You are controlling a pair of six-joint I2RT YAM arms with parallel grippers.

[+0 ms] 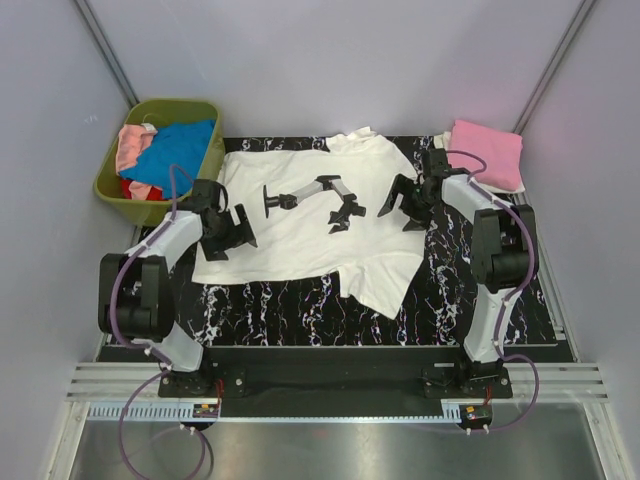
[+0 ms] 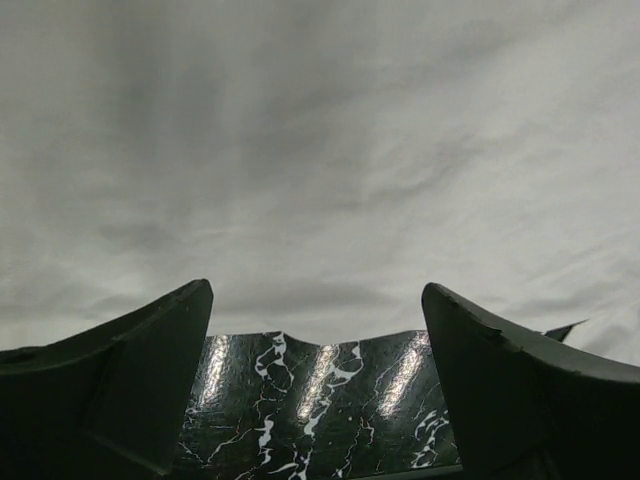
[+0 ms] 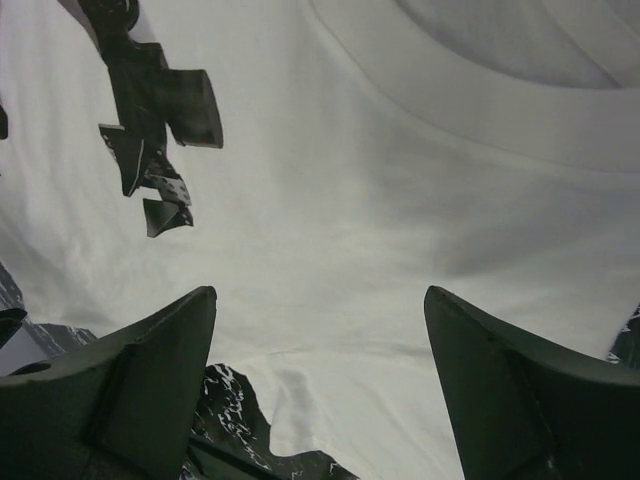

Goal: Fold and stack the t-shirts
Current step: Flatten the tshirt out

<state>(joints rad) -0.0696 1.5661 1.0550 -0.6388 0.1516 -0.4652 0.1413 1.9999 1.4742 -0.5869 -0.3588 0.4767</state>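
White t-shirt (image 1: 300, 245) — flat, lengthwise left-right, collar right | left gripper (image 1: 232, 232), right gripper (image 1: 405, 205) — released

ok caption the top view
White printed t-shirt spread, left gripper and right gripper open over its sides, pink t-shirt folded aside

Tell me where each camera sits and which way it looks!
Top camera: high up behind the robot, looking down at the table, the white shirt, the basket and the pink shirt; the left arm and right arm show.
Left wrist camera: on the left arm, looking past the open left gripper at the shirt's edge; two fingers show.
Right wrist camera: on the right arm, looking past the open right gripper at the shirt's collar and print; two fingers show.
Shared: all three see the white shirt.
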